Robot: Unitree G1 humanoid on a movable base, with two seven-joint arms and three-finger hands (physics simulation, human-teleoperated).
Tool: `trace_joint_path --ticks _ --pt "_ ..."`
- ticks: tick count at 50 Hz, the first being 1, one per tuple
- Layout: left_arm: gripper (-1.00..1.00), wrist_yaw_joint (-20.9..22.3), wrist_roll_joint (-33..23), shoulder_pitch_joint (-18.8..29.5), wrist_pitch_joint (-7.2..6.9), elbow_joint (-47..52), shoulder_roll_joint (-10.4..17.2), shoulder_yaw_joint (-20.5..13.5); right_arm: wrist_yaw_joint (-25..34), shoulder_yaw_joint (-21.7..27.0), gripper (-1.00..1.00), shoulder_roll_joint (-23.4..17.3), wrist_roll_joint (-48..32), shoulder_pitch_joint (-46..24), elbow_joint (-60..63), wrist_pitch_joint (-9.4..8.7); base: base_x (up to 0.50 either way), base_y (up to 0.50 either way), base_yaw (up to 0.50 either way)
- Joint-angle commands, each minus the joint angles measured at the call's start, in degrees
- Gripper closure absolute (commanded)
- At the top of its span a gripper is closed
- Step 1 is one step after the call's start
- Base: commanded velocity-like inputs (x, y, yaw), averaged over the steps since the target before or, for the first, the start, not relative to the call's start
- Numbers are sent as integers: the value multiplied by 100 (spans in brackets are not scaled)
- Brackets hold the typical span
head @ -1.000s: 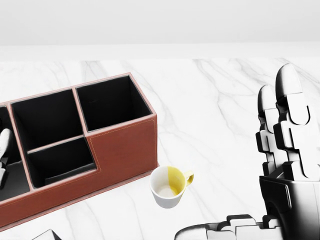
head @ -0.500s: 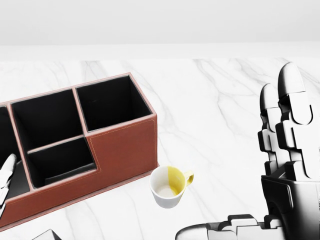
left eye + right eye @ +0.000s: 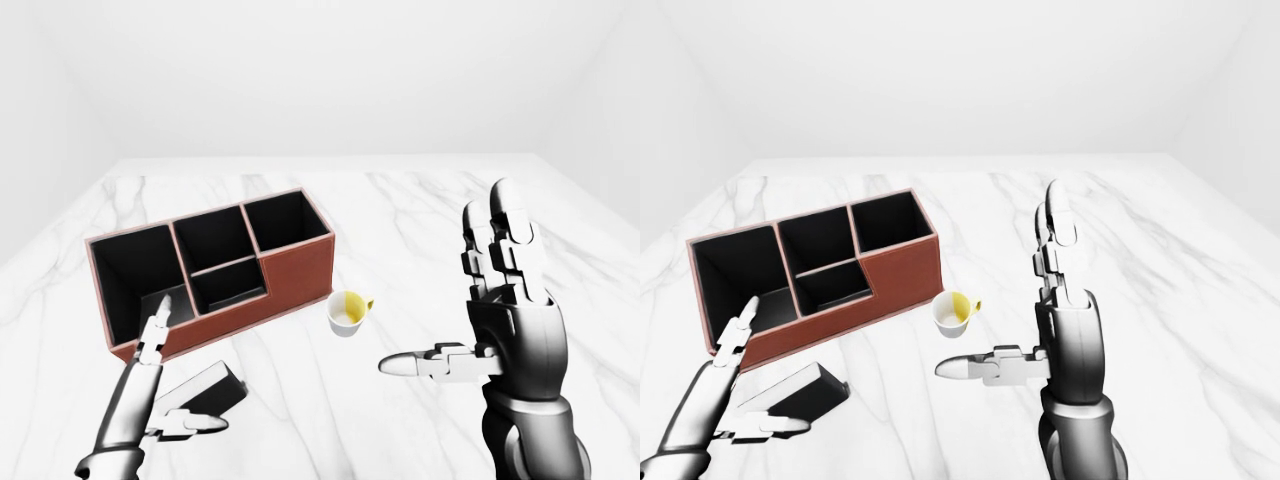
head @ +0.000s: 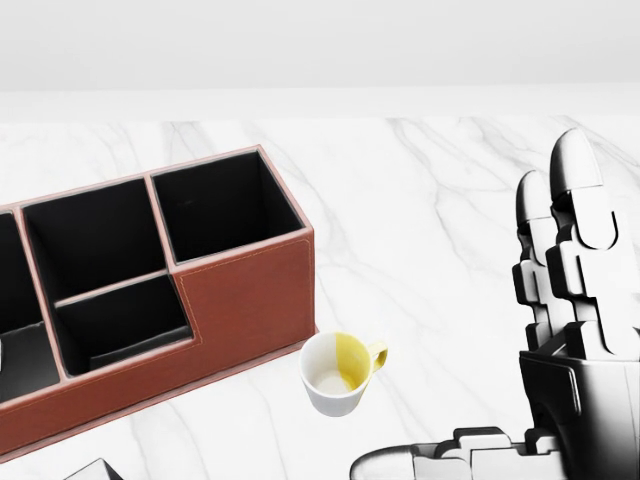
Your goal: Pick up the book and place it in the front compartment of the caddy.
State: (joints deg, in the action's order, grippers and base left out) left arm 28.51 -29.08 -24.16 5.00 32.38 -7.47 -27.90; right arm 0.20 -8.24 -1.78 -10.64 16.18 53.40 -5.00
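Observation:
The dark book (image 3: 207, 388) lies flat on the white marble table (image 3: 400, 230), just below the red-brown caddy (image 3: 296, 274) in the left-eye view. Only its corner shows in the head view (image 4: 96, 469). The caddy has several black compartments, among them a low one in the middle (image 3: 227, 290). My left hand (image 3: 186, 368) is open at the book's left end, fingers (image 3: 156, 330) pointing up toward the caddy, thumb under the book's lower edge. My right hand (image 3: 445, 282) is open and empty, upright to the right of the cup.
A white and yellow cup (image 3: 348, 312) stands on the table by the caddy's lower right corner, between the caddy and my right hand. White walls enclose the table at the top of the views.
My left hand's fingers, seen at the head view's left edge over the caddy, have dropped down out of that view. My right hand has barely moved.

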Motion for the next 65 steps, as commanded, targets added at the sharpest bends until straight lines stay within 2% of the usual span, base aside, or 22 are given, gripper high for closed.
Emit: trace_joint_path --ticks 1,9,26,32,37,40,46,51,59,65 --pt "-100 -321 -434 -49 0 -387 3 -163 -11 15 -99 7 28 6 -9 0 0 0 0" --pt "-100 -575 -759 41 0 -560 49 -251 -12 21 -99 8 30 -12 -17 0 0 0 0" --pt "-100 -981 -1272 34 0 -960 184 -212 3 72 -99 22 95 -9 -50 0 0 0 0" --pt "-100 -1298 -1696 -15 0 -1280 287 -184 11 85 -99 31 124 -12 -60 0 0 0 0" --pt "-100 -1324 -1756 -100 0 -1301 310 -155 23 100 -100 30 160 1 -3 0 0 0 0" --pt "-100 -1337 -1909 -250 0 -1549 416 -167 27 108 -100 31 168 -6 -10 0 0 0 0" --pt "-100 -1542 -2184 -99 0 -1666 395 -239 17 78 -100 27 145 -19 -18 0 0 0 0" --pt "-100 -1576 -2233 -4 0 -1705 448 -192 10 66 -100 21 142 -23 -43 0 0 0 0" --pt "-100 -1977 -2570 149 0 -1995 658 11 1 47 -100 18 127 -23 -41 0 0 0 0" --pt "-100 -2038 -2534 221 0 -2048 805 144 -10 39 -99 18 126 -29 -49 0 0 0 0"
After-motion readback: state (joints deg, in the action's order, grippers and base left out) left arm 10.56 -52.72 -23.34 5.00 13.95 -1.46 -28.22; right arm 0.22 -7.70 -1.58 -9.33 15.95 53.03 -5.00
